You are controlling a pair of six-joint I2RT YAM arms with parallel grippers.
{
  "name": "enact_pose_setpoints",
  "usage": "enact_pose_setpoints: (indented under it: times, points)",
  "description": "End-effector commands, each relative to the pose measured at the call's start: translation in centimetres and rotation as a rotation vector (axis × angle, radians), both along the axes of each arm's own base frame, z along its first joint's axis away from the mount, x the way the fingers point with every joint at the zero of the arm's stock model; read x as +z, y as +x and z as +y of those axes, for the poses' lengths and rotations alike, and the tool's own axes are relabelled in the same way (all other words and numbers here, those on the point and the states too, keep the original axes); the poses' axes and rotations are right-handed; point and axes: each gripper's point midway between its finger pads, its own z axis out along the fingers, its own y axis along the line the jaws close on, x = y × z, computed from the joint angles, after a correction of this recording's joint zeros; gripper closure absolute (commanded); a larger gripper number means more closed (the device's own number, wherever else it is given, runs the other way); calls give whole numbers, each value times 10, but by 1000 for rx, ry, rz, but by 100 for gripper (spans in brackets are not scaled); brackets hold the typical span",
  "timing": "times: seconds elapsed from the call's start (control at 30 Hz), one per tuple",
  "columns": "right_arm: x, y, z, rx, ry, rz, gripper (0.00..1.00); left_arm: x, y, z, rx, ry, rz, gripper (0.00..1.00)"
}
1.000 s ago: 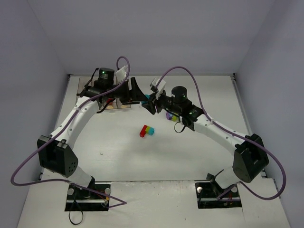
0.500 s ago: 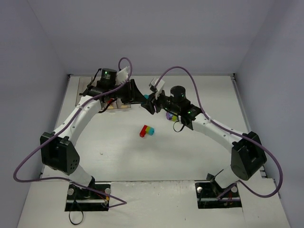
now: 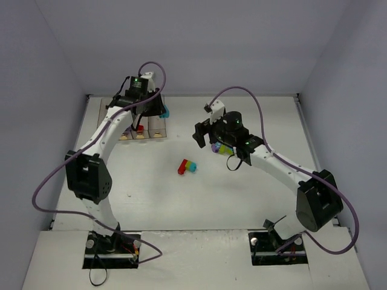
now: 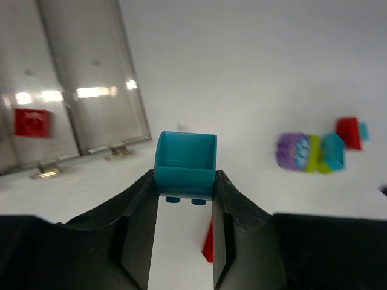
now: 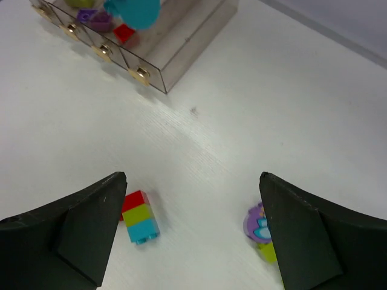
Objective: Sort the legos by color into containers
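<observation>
We note the left gripper [image 4: 185, 184] clamped on a teal brick [image 4: 185, 160], held up near the end bin of the containers [image 4: 91, 66]. Inside, a red brick [image 5: 125, 33] and a purple piece [image 5: 100, 21] lie in separate bins. The right gripper [image 5: 192, 178] is spread wide, holding nothing.

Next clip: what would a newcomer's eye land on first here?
The left tool is shut on a teal brick, held up beside the right end of the clear bins at far left. A red-green-teal stack lies alone in the middle of the table, and the open right tool hovers near a purple-and-lime cluster.
</observation>
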Motion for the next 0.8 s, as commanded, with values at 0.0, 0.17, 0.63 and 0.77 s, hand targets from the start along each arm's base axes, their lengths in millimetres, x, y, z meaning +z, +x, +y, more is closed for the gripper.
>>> enact_pose_setpoints:
  times: [0.0,0.17,0.63,0.77]
  points:
    - [26,-1,-21,-121,46,-33,12,7,50,46,172,191,-118,94]
    - [6,-20,-34,-146,44,32,12,-26,98,67,252,288,-111,91]
    - [-40,-41,-24,0,-62,130,13,-54,130,66,234,294,-95,41]
    - [-58,-40,-6,77,-85,179,18,-39,121,64,221,276,-108,33]
